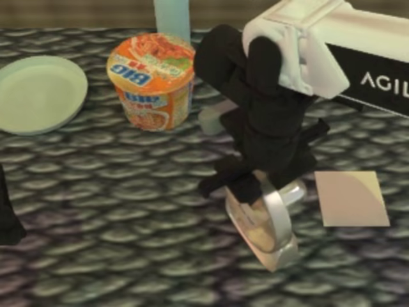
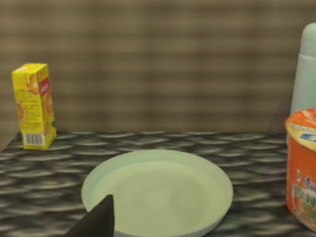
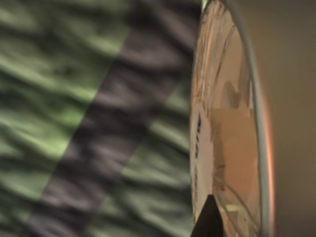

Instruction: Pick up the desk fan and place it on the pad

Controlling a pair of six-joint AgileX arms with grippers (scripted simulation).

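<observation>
The desk fan (image 1: pixel 268 224) is a silver ring with a pale yellowish grille, tilted, in the table's right half. My right gripper (image 1: pixel 239 190) comes down from the upper right and is shut on the upper edge of the fan's ring. In the right wrist view the fan (image 3: pixel 229 128) fills the frame's side, with one dark fingertip (image 3: pixel 210 222) against the ring. The pad (image 1: pixel 353 198), a flat cream square, lies on the table just right of the fan and apart from it. My left gripper (image 1: pixel 7 220) stays parked at the left edge.
An orange noodle cup (image 1: pixel 151 80) stands at the back, left of my right arm. A round pale green plate (image 1: pixel 39 93) lies at the back left. A pale bottle (image 1: pixel 171 19) stands behind the cup. A yellow juice box (image 2: pixel 33 106) stands far back.
</observation>
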